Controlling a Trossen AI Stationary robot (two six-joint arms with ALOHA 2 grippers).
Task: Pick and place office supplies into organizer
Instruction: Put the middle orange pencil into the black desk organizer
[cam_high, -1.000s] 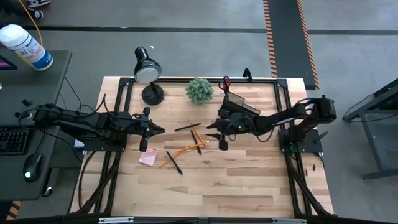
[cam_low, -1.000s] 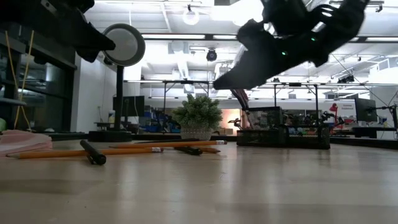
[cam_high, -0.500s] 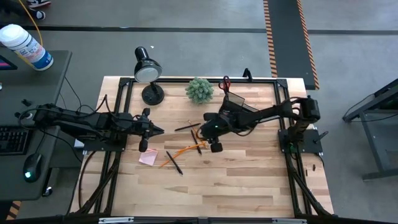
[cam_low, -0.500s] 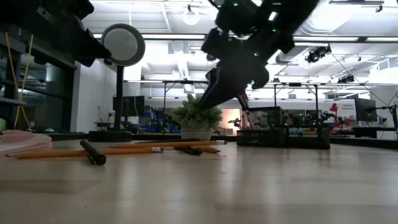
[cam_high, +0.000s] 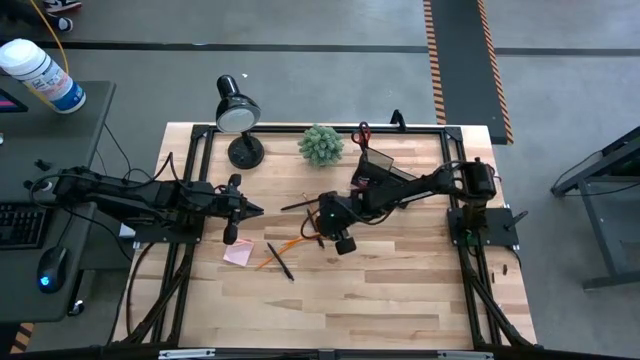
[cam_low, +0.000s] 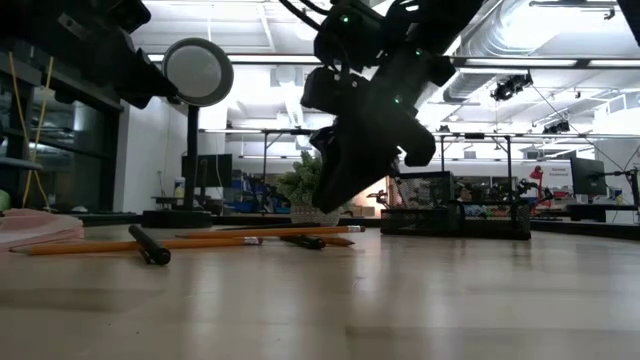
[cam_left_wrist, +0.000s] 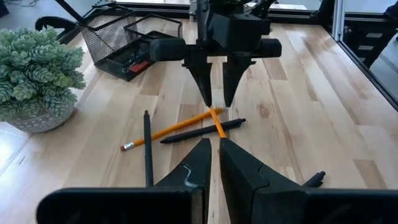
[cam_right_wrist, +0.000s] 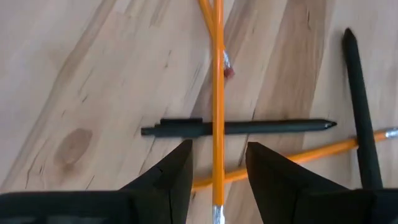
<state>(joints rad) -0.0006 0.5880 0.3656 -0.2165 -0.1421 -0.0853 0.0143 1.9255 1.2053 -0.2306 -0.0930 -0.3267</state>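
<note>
Orange wooden pencil (cam_right_wrist: 217, 93) lies mid-table across a black pen (cam_right_wrist: 239, 127); I've got the right gripper (cam_right_wrist: 217, 163) spread astride it to pinch. Left gripper (cam_left_wrist: 214, 163) waits pressed together, left; black mesh organizer (cam_left_wrist: 127, 43) sits far right.

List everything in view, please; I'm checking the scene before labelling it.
Pencils: at least two, orange, crossed mid-table.
Pens: three, black, among the pencils.
Sticky pad: one, pink, near the left arm.
Organizer: one, black mesh, back of table.
Scissors: one, red handles, at the organizer's back end.
Plant: one, green, back edge.
Lamp: one, black, back-left.
Left gripper: shut, empty, beside the pile.
Right gripper: open, above the crossed pencils.
</note>
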